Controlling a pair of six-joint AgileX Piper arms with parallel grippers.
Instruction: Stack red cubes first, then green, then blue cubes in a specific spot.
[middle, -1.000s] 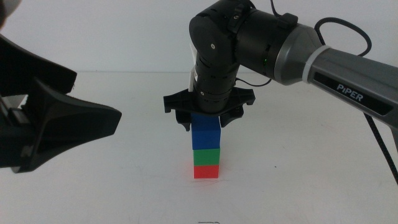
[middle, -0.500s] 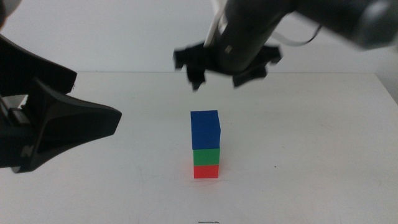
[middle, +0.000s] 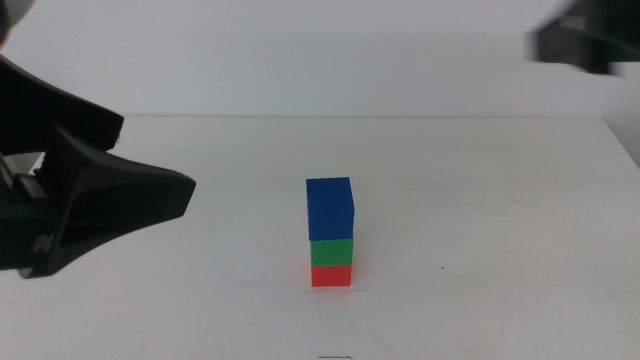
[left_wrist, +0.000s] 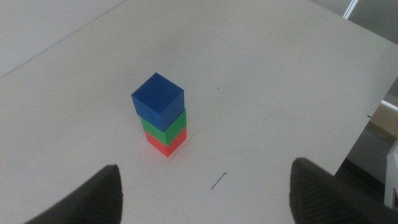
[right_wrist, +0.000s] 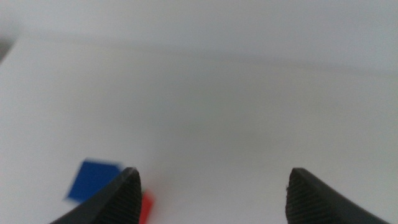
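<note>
The three cubes stood stacked near the middle of the white counter (middle: 480, 200): the red cube (middle: 331, 275) at the bottom, the green cube (middle: 331, 251) on it, and the blue cube (middle: 330, 208) on top, its faces turned slightly off square from the two below. Nothing gripped the stack. The left gripper (left_wrist: 205, 196) hung well back from it at the left side of the middle view, its jaws spread wide and holding nothing, the stack lying ahead of the gap between them. The right gripper (right_wrist: 211, 196) was raised clear, only a dark blur at the top right corner of the middle view; its jaws were also parted and empty, with what seemed to be the blue and red cubes blurred beside one jaw. No writing could be read anywhere.
</note>
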